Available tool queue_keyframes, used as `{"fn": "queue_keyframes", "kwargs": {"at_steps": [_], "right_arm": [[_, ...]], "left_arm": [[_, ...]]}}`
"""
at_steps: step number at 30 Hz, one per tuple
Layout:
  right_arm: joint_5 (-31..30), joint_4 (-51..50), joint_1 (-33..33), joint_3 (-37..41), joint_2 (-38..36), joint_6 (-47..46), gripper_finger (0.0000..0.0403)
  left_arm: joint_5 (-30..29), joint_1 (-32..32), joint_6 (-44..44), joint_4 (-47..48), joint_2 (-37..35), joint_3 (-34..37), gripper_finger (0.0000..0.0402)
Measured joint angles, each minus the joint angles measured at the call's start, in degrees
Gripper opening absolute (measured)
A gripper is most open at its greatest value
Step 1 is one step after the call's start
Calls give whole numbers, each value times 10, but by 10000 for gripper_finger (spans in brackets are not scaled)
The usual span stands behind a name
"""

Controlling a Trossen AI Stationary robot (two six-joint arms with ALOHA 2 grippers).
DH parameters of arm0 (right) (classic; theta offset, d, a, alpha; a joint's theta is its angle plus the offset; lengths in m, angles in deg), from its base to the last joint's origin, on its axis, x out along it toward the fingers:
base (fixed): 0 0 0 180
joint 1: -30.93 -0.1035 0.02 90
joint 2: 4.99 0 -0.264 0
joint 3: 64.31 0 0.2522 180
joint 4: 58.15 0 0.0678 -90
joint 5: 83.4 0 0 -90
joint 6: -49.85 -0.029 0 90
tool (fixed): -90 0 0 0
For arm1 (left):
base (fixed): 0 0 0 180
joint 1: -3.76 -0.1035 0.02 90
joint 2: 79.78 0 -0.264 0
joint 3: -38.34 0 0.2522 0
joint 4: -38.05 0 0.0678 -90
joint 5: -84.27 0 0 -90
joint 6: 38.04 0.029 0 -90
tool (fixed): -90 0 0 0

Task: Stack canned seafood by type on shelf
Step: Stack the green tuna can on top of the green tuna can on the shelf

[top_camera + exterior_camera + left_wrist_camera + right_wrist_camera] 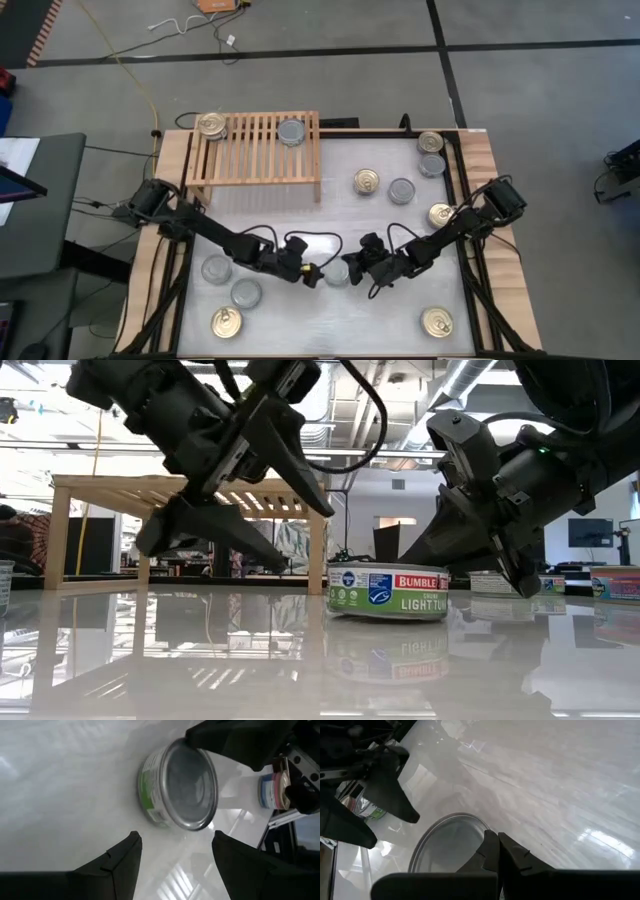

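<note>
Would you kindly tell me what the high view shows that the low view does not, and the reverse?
Only the high view shows the two cans on the shelf, one gold-topped and one silver-topped, and the other cans scattered across the table. Only the low view shows the printed label of the silver-topped can at the middle. Both show that can between the left claw, open, and the right claw, shut.
</note>
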Motion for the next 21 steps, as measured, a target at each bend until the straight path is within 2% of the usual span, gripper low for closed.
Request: {"fn": "queue_keyframes", "kwargs": {"at_steps": [3, 8, 10, 21], "right_arm": [[1, -1, 0, 0, 0, 0, 23], [1, -1, 0, 0, 0, 0, 22], [1, 0, 0, 0, 0, 1, 24], [1, -8, 0, 0, 0, 2, 23]], "left_arm": [[-9, 10, -24, -42, 35, -1, 230], [-8, 16, -42, -204, 112, -3, 230], [-8, 15, -45, -236, 125, -4, 230], [-8, 13, -32, -207, 109, -1, 230]]}}
